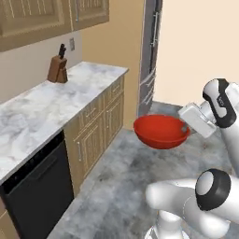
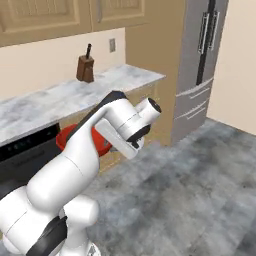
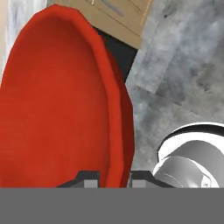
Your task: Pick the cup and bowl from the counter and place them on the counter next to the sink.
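Note:
The glossy red bowl (image 1: 161, 131) hangs in the air over the kitchen floor, right of the cabinets, held by its right rim. My gripper (image 1: 186, 127) is shut on that rim. In the hand view the bowl (image 3: 57, 109) looms large, its rim pinched between my fingertips (image 3: 89, 179) at the bottom. From the right base view a slice of the bowl (image 2: 67, 137) peeks out behind my arm. The marble counter (image 1: 51, 105) runs along the left wall. The cup and the sink are out of view.
A wooden knife block (image 1: 58, 69) stands at the back of the counter. A black dishwasher (image 1: 39, 196) sits under the counter's near end. A steel fridge (image 2: 200, 65) stands past the counter's far end. Grey floor (image 1: 116, 186) lies open between cabinets and arm.

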You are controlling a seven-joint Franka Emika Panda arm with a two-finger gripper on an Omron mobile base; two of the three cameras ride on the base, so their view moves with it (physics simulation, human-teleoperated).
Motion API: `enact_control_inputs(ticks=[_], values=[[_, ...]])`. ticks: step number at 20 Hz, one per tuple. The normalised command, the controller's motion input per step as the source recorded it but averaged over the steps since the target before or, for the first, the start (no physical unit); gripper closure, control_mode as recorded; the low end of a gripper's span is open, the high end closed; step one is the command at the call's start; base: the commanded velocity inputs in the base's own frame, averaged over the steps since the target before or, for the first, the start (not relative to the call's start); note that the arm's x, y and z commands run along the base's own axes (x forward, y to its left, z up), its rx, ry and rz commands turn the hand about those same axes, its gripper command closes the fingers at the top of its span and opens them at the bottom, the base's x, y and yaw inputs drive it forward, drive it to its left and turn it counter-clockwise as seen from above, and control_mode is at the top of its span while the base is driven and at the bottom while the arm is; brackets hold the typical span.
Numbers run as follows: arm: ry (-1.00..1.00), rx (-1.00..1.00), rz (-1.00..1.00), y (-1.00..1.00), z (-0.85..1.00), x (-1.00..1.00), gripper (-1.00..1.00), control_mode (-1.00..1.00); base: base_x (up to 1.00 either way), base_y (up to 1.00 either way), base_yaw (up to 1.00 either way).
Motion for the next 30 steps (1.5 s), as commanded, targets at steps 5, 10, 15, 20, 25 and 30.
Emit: enact_control_inputs(ticks=[5, 10, 15, 20, 25, 30], values=[[0.0, 0.0, 0.0, 0.0, 0.0, 0.0, 1.0, 1.0, 0.0, -0.11, 0.93], [0.0, 0.0, 0.0, 0.0, 0.0, 0.0, 1.0, 1.0, 0.0, -0.17, 0.92], [0.0, 0.0, 0.0, 0.0, 0.0, 0.0, 1.0, 1.0, 0.41, -0.18, 0.57], [0.0, 0.0, 0.0, 0.0, 0.0, 0.0, 1.0, 1.0, 0.93, 0.08, 0.03], [0.0, 0.0, 0.0, 0.0, 0.0, 0.0, 1.0, 1.0, 0.83, 0.19, 0.0], [0.0, 0.0, 0.0, 0.0, 0.0, 0.0, 1.0, 1.0, 0.32, 0.19, 0.0]])
